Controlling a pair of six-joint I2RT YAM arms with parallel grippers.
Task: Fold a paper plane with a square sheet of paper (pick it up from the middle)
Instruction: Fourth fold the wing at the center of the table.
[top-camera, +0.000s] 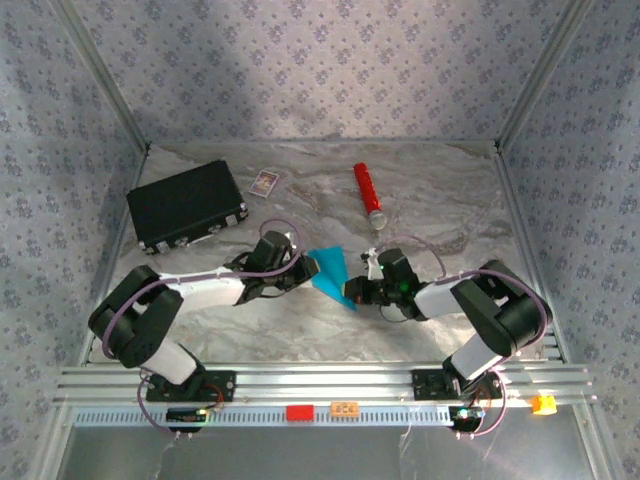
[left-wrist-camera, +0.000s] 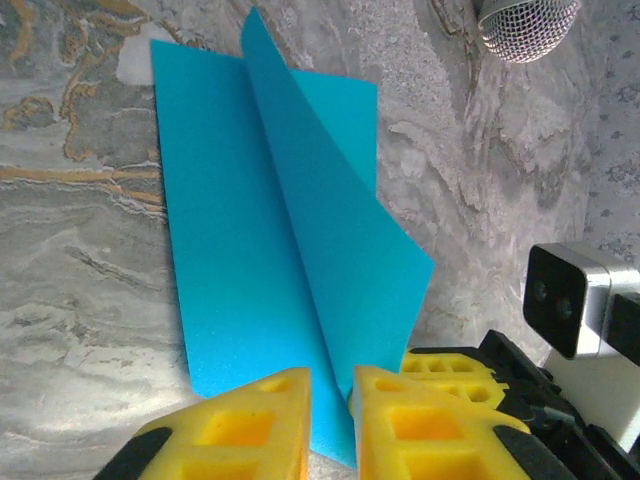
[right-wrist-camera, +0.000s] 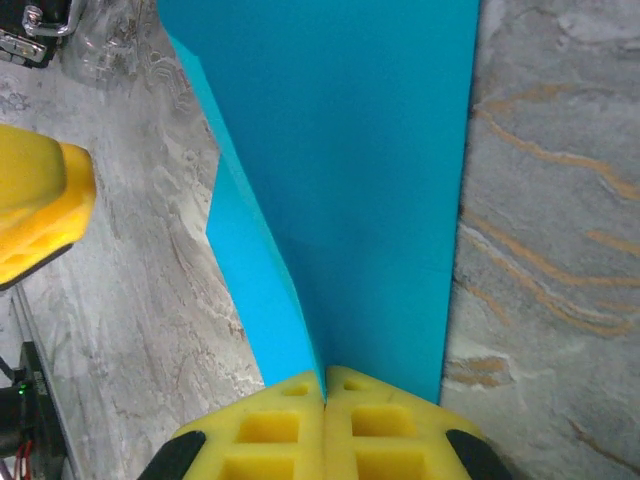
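Observation:
The square sheet of paper (top-camera: 330, 272) is bright cyan-blue and partly folded, with a raised flap along a centre crease, lying between the two arms. In the left wrist view the paper (left-wrist-camera: 270, 220) spreads ahead, and my left gripper (left-wrist-camera: 332, 375) straddles its crease with a narrow gap between the yellow fingers. In the top view the left gripper (top-camera: 305, 268) is at the sheet's left edge. My right gripper (right-wrist-camera: 325, 375) is shut on the paper (right-wrist-camera: 350, 150), pinching the fold at its near edge. It sits at the sheet's lower right (top-camera: 355, 292).
A black rectangular case (top-camera: 187, 205) lies at the back left, a small white card (top-camera: 264, 181) beside it, and a red cylinder (top-camera: 368, 195) at the back centre. Patterned walls enclose the marble table (top-camera: 440, 200). An aluminium rail (top-camera: 320, 380) runs along the near edge.

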